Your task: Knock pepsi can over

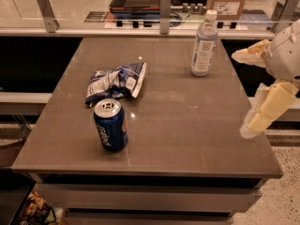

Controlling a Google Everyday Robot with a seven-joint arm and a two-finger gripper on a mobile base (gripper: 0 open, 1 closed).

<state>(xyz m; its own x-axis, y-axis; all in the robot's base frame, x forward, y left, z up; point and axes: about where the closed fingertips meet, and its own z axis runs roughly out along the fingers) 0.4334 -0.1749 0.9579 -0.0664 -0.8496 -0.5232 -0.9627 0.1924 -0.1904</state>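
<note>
The pepsi can [110, 125], dark blue with a silver top and white lettering, stands upright near the front left of the brown table [187, 125]. My gripper [244, 93] is at the far right of the view, over the table's right edge, well to the right of the can. Its two cream-coloured fingers [265, 110] are spread wide apart and hold nothing.
A crumpled blue-and-white snack bag [115, 81] lies just behind the can. A clear plastic bottle with a white cap [204, 44] stands at the back right. A counter with a glass rail and posts [165, 6] runs behind the table.
</note>
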